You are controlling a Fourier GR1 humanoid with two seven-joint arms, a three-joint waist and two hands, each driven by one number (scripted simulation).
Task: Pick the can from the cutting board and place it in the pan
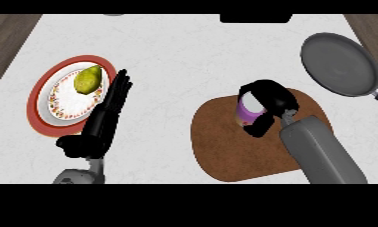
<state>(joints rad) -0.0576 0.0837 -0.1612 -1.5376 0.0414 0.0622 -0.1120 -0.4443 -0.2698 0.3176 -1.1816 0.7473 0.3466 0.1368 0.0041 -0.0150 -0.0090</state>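
1. Look at your right hand (267, 102): the black fingers and thumb are curled round the small purple can with the white top (249, 110), so it is holding the can.
2. The can sits over the upper middle of the brown rounded wooden cutting board (236, 151); you cannot tell whether its base touches the board or is just off it.
3. Your grey right forearm (319, 153) comes in from the lower right edge and crosses the board's right side.
4. The round grey metal pan (338, 65) lies up at the right on the white marbled surface (184, 61), well apart from the can, with bare surface between pan and board.
5. Over on the left, your left hand (109, 113) is open, fingers straight and pointing up, resting just beside the plate.
6. That round white plate with the red rim (40, 103) carries a yellow-green pear (88, 79) near its upper right part.
7. The fingertips of your left hand lie close to the plate's right rim, near the pear.
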